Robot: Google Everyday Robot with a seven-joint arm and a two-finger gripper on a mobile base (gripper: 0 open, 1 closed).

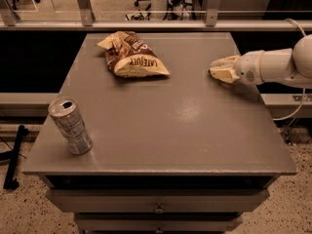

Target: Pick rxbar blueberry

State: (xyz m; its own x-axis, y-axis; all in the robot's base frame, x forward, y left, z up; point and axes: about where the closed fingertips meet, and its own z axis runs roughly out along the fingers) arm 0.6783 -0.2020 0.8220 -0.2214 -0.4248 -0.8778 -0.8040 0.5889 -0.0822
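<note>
We look down from one raised camera set before the front edge of a grey table (185,130), facing across its top toward a railing (146,26) and the floor beyond. We stand near: the tabletop fills most of the frame and the drawer fronts (158,199) run along the bottom. A drink can (70,126) sits nearest us at the frame's left, with a chip bag (131,57) farther back. The gripper (215,68) is low over the table's far right side, on an arm cut off by the frame's right edge.

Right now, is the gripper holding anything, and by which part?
Cannot tell. The gripper is low at the right side of the table; no held thing shows from this view.
</note>
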